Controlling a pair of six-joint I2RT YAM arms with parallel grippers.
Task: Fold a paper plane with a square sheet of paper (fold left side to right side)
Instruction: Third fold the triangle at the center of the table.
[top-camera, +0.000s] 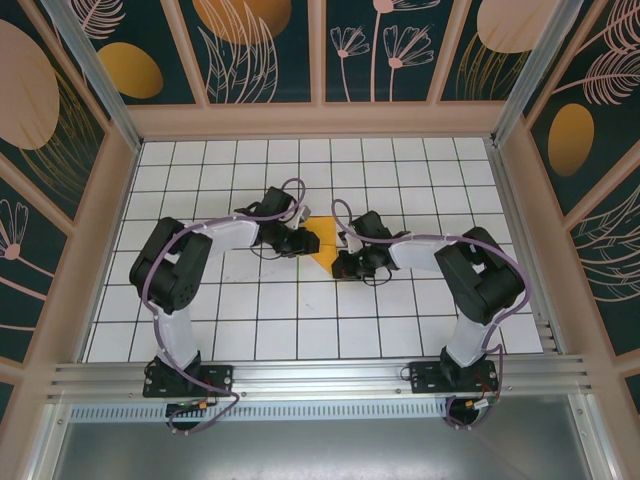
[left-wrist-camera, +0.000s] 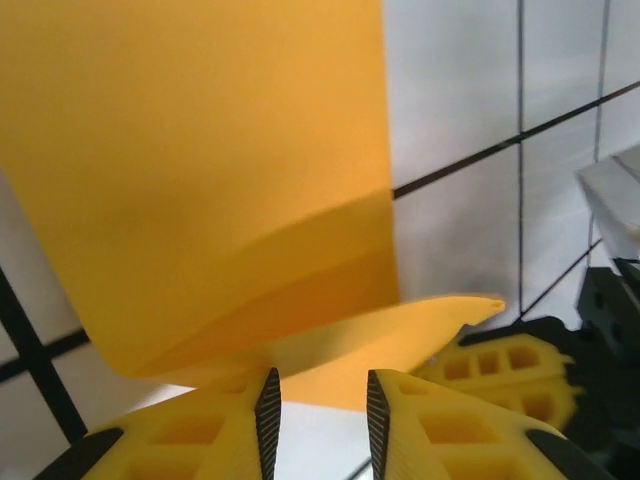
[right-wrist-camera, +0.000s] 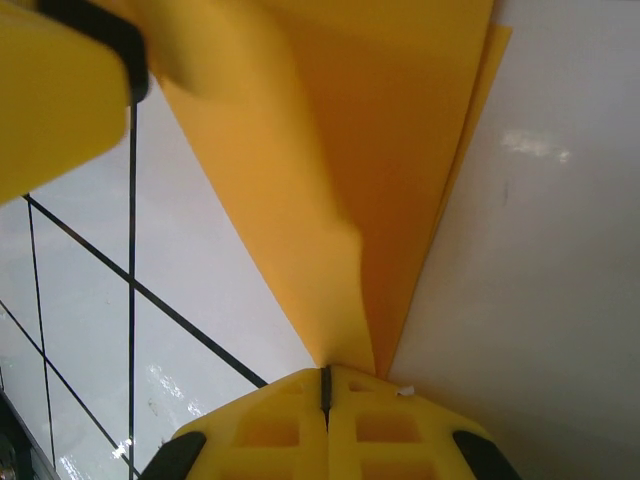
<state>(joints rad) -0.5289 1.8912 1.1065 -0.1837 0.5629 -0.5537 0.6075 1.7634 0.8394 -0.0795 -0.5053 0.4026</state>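
Right hand (right-wrist-camera: 326, 385): closed, its two fingers pressed together on the right edge of the square sheet of paper (top-camera: 326, 247), where two orange layers meet in a narrow wedge at the tips.
Left hand (left-wrist-camera: 320, 405): fingers parted by a narrow gap, with a curled lower flap of the sheet just at the tips (not clamped, as far as the wrist view shows).
Hands to each other: near, one on each side of the sheet, left hand at its far-left, right hand at its near-right.
Sheet's place: mid-counter, between the two hands.
Sheet's edges: the left part lifts and bows over the rest; the layers do not lie flat.
Long axis: in the top view roughly far to near, narrowing toward the near end.
Open room: bare grid tiles of the counter (top-camera: 250, 310) lie far and near of the sheet; the arms close in its left and right.
Walls (top-camera: 90, 260): well apart from the sheet on every side.
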